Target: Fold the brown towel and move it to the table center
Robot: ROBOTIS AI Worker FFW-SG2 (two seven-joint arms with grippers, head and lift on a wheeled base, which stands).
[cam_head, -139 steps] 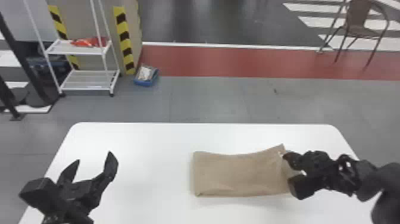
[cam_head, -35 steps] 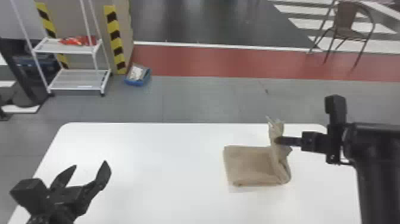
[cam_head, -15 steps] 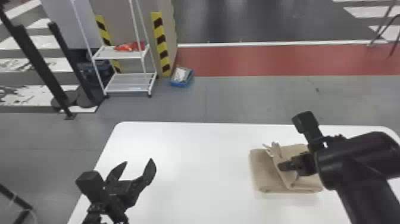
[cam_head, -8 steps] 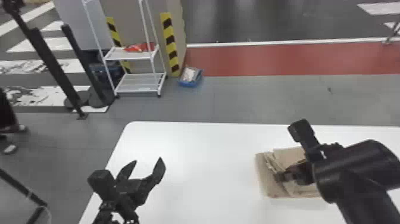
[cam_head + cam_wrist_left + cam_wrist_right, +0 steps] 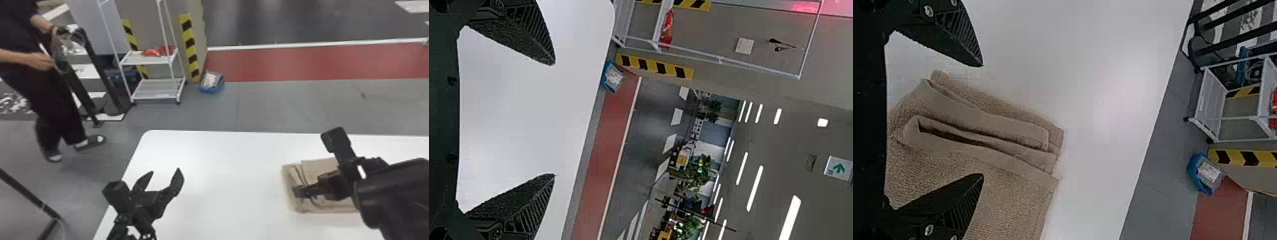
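Lying folded on the right-hand part of the white table [image 5: 223, 178], the brown towel [image 5: 316, 166], in a compact bundle of several layers, with loose folds and hem bands raised near one end. Poised at that end, the right gripper [image 5: 297, 191], partly covering the cloth in the head view. Spread wide in the right wrist view, with no cloth clamped between fingers [image 5: 955, 37]: one over the towel, the other over bare table just beside the bundle. Impossible to tell from here whether touching the cloth. At the left end of the table, well apart from the towel, the left gripper [image 5: 165, 174], empty and wide open, with fingertips pointing toward the far edge. Beyond on the gray floor, a white rack [image 5: 154, 88] beside a blue bin [image 5: 210, 91], near yellow-and-black striped markings [image 5: 190, 49].
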